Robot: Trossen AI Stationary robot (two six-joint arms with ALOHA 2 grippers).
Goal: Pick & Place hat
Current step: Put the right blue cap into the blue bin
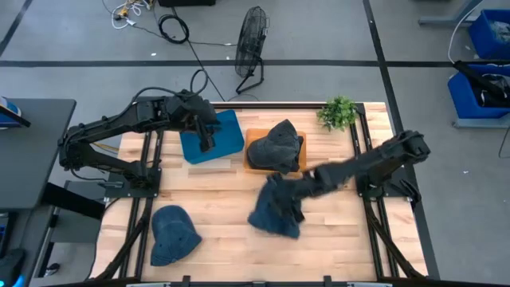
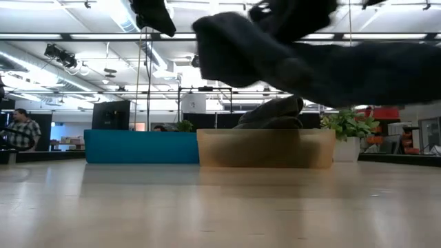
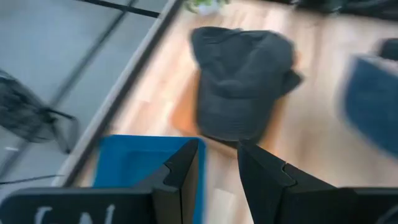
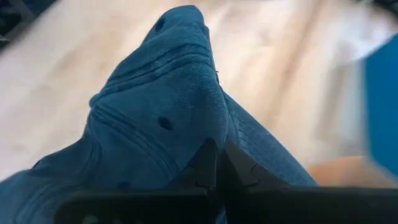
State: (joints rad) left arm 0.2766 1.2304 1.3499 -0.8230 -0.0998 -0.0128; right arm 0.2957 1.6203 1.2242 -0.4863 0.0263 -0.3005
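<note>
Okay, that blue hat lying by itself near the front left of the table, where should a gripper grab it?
Take the blue hat by its crown, coming straight down from above. It lies flat and alone on the table, its soft crown bulging upward, so the jaws can pinch a fold there.

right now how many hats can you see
3: a grey hat on the tan tray, a blue hat lying at the table's front left, and a dark blue hat held up by the right gripper.

Right arm stretched toward centre, gripper (image 1: pixel 280 194) clamped on hat (image 1: pixel 275 214), raised. Left arm reaching in over the blue tray at the back left, gripper (image 3: pixel 217 163) slightly parted, empty.
</note>
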